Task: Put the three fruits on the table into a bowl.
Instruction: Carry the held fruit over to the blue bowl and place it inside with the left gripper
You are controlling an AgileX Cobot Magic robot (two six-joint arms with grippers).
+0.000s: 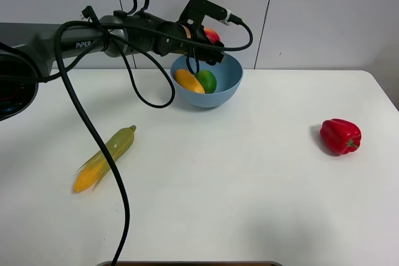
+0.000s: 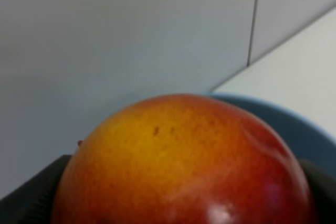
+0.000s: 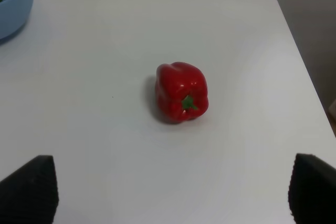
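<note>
Left tool [image 1: 211, 37] clamps the apple [image 2: 184, 166], seemingly above bowl [image 1: 229, 85]; right tool [image 3: 170, 190] apart.

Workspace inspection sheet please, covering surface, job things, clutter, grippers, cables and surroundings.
Surface: white table, no spills seen.
Job's things: mango and lime lie in the blue bowl; apple is held above the bowl's far rim.
Clutter: corn cob at left, red bell pepper at right, both on the table.
Grippers: left gripper shut on apple; right gripper open, empty.
Cables: black cable hangs over the table.
Surroundings: plain panelled wall.
</note>
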